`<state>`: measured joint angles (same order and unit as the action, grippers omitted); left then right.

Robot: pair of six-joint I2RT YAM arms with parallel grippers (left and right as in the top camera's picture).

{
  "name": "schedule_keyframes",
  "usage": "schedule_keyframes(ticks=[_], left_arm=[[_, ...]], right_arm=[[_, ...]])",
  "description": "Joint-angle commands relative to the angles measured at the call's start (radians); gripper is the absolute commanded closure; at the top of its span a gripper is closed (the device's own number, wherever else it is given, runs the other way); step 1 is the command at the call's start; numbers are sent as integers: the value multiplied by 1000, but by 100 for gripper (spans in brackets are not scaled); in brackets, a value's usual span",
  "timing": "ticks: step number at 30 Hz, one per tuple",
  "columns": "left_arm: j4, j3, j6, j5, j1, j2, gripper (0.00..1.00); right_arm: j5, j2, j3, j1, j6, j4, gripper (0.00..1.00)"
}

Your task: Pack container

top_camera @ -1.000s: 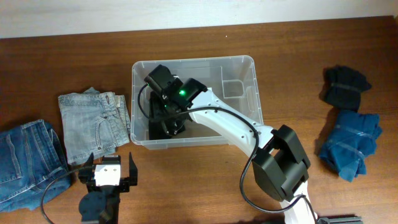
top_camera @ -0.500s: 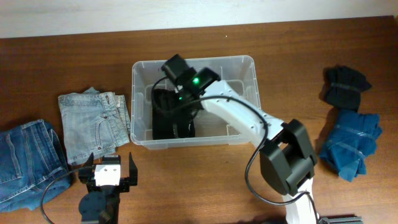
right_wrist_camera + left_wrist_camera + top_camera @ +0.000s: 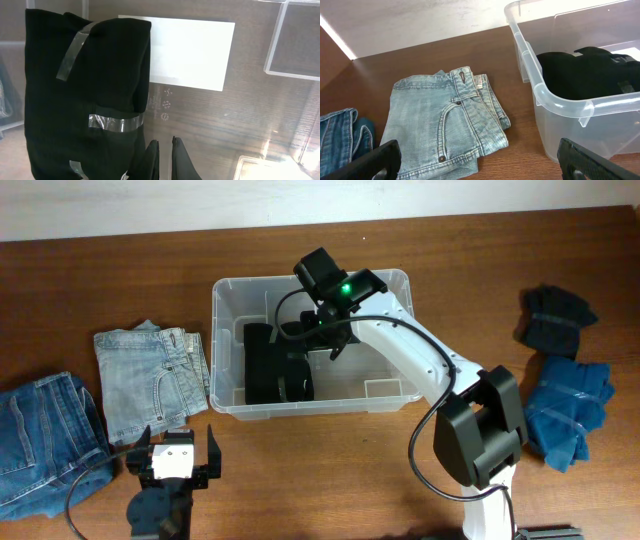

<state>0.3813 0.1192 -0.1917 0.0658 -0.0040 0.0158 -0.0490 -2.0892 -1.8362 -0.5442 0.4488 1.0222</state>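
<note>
The container [image 3: 226,340] sits on the tabletop [image 3: 100,280] near its far edge, roughly in the middle, open at the top. My right arm reaches into it from the near right. A black folded garment [image 3: 278,365] lies on the left half of its floor, bound with strips of clear tape. In the right wrist view a white label [image 3: 192,52] shows on the see-through base just beside that bundle. My right claw [image 3: 164,157] hangs inside the container with its 2 fingers pressed together and nothing between them. The tips sit just beside the bundle's edge, though I cannot tell whether they touch it. My left claw [image 3: 180,448] is held above the near left of the tabletop, outside the container, spread wide and empty. Its 2 fingers frame the left wrist view. Ahead of it lies a folded pair of pale blue jeans [image 3: 447,127], just beside the container's left wall but apart from it. A darker pair of jeans [image 3: 45,440] lies further left at the tabletop's edge. Well apart on the right side are 2 more folded bundles, a dark navy one [image 3: 555,320] and a brighter blue one [image 3: 565,410] nearer to me.
</note>
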Motion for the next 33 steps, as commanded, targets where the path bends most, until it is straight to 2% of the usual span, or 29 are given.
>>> schedule_keyframes(ticks=[1,10,33], left_arm=[[-2,-5,-16,-10,5,-4,1],[-2,-5,-16,-10,5,-4,1],[-2,-5,-16,-10,5,-4,1]], right_arm=[[19,-47,-11,-7,5,3,96],[15,-121,-10,-26,39,14,96],[5,-129,-6,-80,110,10,96]])
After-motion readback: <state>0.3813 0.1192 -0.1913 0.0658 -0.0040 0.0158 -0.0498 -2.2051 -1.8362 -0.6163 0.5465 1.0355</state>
